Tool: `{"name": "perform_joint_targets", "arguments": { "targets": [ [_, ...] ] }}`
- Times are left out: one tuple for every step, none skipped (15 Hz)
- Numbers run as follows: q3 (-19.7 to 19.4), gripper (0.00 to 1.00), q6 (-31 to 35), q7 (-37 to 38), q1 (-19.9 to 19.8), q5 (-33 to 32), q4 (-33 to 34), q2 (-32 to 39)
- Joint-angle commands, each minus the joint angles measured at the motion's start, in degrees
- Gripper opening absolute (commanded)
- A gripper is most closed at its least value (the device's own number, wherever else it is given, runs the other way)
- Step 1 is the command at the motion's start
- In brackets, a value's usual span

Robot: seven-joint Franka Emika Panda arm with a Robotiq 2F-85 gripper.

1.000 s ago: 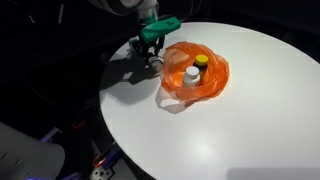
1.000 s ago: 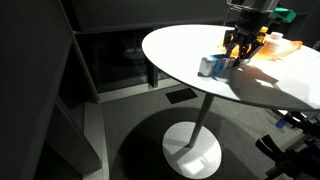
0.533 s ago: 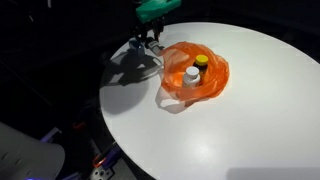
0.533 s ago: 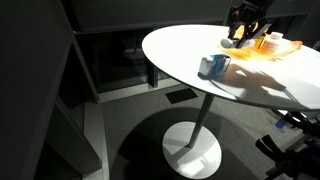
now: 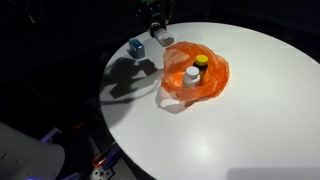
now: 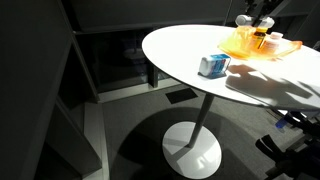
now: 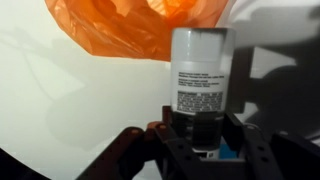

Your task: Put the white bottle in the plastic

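My gripper [image 7: 200, 128] is shut on a white bottle [image 7: 200, 72] with a printed label, held on its side between the fingers. In both exterior views the gripper [image 5: 157, 20] [image 6: 250, 14] hangs above the table's far edge, beside the orange plastic bag [image 5: 196, 72] [image 6: 254, 40]. The bottle [image 5: 160, 33] is lifted off the table. The bag lies open on the white table and holds a white-capped bottle [image 5: 190, 73] and a yellow-capped one [image 5: 201, 61]. In the wrist view the orange plastic [image 7: 130, 30] lies beyond the held bottle.
A small blue and white box [image 5: 136, 46] [image 6: 213, 65] stands on the round white table [image 5: 240, 120] near its edge, close to the gripper. The table has a single pedestal foot [image 6: 192, 148]. The surroundings are dark.
The gripper has risen from beside the blue box with the white bottle in it and now sits higher, nearer the bag. The box stays on the table.
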Motion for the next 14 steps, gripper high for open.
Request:
{"name": "perform_joint_targets", "arguments": {
  "targets": [
    [-2.4,0.25,-0.6,0.5,-1.3,-1.2,-1.2,-1.9],
    [-3.0,0.25,-0.4,0.7,-1.7,-1.6,-1.2,-1.6],
    [-3.6,0.25,-0.1,0.3,-2.1,-1.6,-1.2,-1.3],
    [-4.1,0.25,0.0,0.0,-2.4,-1.6,-1.2,-1.0],
    [-4.6,0.25,0.3,-0.6,-2.7,-1.1,-1.2,-0.6],
    [-5.0,0.25,0.6,-1.2,-2.8,-0.6,-1.1,-0.1],
    [-5.4,0.25,0.7,-1.6,-3.0,-0.4,-1.0,0.3],
    [-5.7,0.25,0.7,-1.8,-3.1,-0.3,-0.8,0.9],
    [-5.9,0.25,0.8,-2.0,-3.2,0.0,-0.6,1.5],
    [-6.0,0.25,0.8,-2.3,-3.3,0.4,-0.4,2.2],
    [-6.0,0.25,1.0,-2.6,-3.3,0.7,-0.2,2.9],
    [-6.0,0.25,0.9,-3.1,-3.3,1.2,0.0,3.7],
    [-5.9,0.25,0.9,-3.4,-3.3,1.5,0.2,4.6],
    [-5.7,0.25,1.0,-3.7,-3.3,1.9,0.4,5.4]
  ]
}}
